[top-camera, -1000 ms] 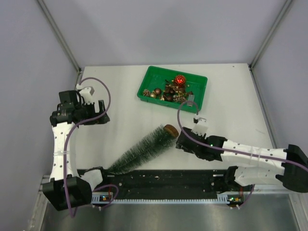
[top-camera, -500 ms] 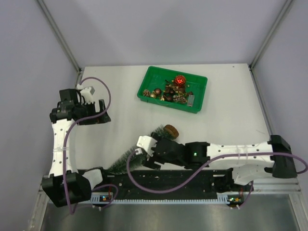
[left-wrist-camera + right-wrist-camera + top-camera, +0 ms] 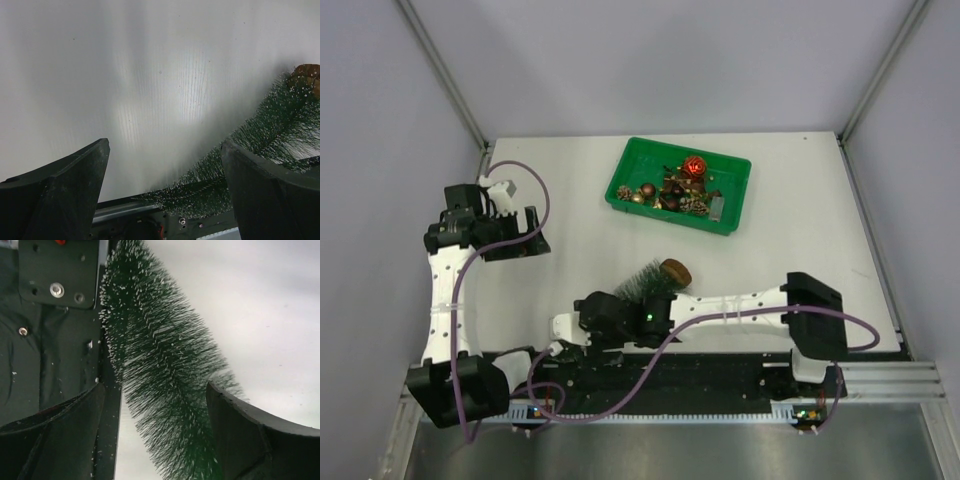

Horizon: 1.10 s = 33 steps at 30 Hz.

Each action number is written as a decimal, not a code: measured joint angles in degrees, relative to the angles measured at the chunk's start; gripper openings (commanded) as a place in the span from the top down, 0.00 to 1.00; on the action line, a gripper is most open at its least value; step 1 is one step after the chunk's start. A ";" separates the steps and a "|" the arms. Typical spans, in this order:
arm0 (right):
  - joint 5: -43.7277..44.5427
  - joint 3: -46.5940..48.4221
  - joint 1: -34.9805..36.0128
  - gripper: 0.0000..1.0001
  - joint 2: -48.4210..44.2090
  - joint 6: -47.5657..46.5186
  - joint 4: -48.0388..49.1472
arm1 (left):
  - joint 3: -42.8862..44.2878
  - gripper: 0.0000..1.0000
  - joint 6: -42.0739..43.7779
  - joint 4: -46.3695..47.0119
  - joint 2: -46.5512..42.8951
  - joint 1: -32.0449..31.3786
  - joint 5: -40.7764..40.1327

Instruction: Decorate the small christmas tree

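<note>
While astride tree [image 3: 165, 385], right gripper [image 3: 155, 440] wide

The left arm [image 3: 445, 290], on the left side of the top view, has long white parts with tiny dark dots, and big black blocks where it bends. The right arm [image 3: 740, 305], low in the middle, looks the same, and a small green light [image 3: 649, 317] glows on it. A thin purple cable [image 3: 544, 200] loops along each arm. Both arms sit on a long black bar [image 3: 700, 375] at the bottom, with shiny round screws [image 3: 56, 289]. The jaws are dark, thick and curved.
</note>
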 measured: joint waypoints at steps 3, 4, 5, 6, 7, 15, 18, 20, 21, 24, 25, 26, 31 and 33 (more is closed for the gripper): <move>-1.36 1.16 -0.35 0.20 4.31 -1.31 -1.92 | 0.00 0.01 0.00 -0.02 -0.02 0.00 -0.24; -1.64 1.46 -0.48 0.23 5.62 -1.49 -2.60 | 0.00 0.01 0.00 -0.02 -0.04 0.00 -0.39; -1.84 1.75 -0.74 0.27 6.78 -1.77 -3.19 | 0.00 0.01 0.02 -0.02 -0.04 0.00 -0.50; -2.01 2.03 -0.96 0.34 7.61 -1.95 -3.74 | 0.00 0.01 0.02 -0.02 -0.07 0.00 -0.68; -2.05 2.43 -1.29 0.46 8.52 -2.10 -4.13 | 0.00 0.01 0.02 -0.02 -0.07 0.00 -0.81; -0.59 10.71 -5.16 1.00 13.29 -0.94 -4.63 | 0.13 0.01 0.02 -0.11 -0.92 0.00 -1.77; 1.18 10.99 -5.97 1.00 13.20 -0.52 -3.19 | 0.13 0.01 0.04 -0.20 -1.14 0.00 -2.27; 2.82 10.14 -6.47 1.00 12.59 0.50 -1.51 | 0.13 0.01 0.04 -0.28 -1.31 0.00 -2.80; 3.26 9.31 -6.73 1.00 11.85 1.07 -0.68 | 0.13 0.01 0.04 -0.33 -1.36 0.00 -3.06; 4.52 3.26 -7.96 1.00 5.90 3.54 2.84 | 0.13 0.01 0.02 -0.37 -1.70 0.02 -4.35; 4.74 0.87 -8.46 1.00 2.91 4.52 3.85 | 0.13 0.01 0.02 -0.39 -1.84 0.02 -4.57; 4.96 -0.92 -8.85 1.00 0.35 5.16 4.87 | 0.13 0.01 0.02 -0.44 -1.95 0.04 -4.72; 5.42 -10.73 -10.19 1.00 -15.54 9.88 13.70 | 0.15 0.01 -0.24 -0.44 -2.32 0.04 -4.57; 5.07 -14.36 -10.16 1.00 -21.05 11.82 17.99 | 0.17 0.01 -0.55 -0.44 -2.32 0.07 -4.15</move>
